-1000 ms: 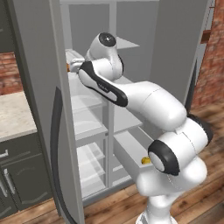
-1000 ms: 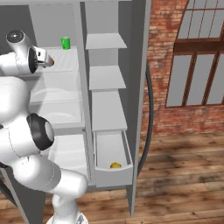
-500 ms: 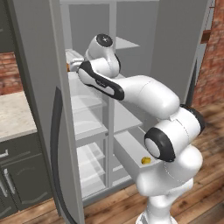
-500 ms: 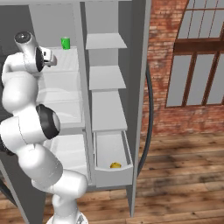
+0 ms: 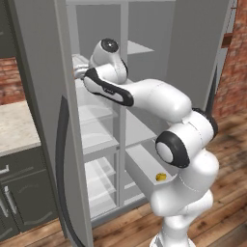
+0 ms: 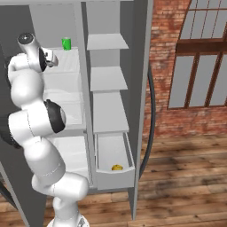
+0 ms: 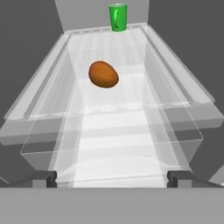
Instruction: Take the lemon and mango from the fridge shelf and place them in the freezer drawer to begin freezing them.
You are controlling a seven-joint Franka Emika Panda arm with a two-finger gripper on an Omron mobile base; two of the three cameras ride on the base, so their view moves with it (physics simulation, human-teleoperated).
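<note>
Gripper point(image 7: 112, 177) at the front edge of the fridge shelf point(image 7: 39, 107), jaws spread wide, nothing between them. Fingertips point(image 7: 43, 178) sit at either side of the near rim.

Mango point(image 7: 103, 74) lies ahead of the gripper on the same shelf, about midway back, slightly off centre, well apart from the fingertips. Green cup point(image 7: 117, 17) stands upright at the rear of the shelf, beyond the mango.

Lemon point(image 6: 116, 167) already rests in the freezer drawer point(image 6: 113, 177), which stands pulled out well below the fridge shelf. Judged: half the task is done; mango pickup is the step in hand.

Risks, judged:
- Mango is rounded and lies on a glossy surface; an off-centre close could squirt it backward toward the cup, or tip the cup.
- Raised rim may catch a fingertip on a low approach.
- Clear glassy panels seem to flank the shelf; their edges are hard to read in the hand view, so side clearance is uncertain.
- On the carry down, a loose grip could drop the fruit short of the drawer.
</note>
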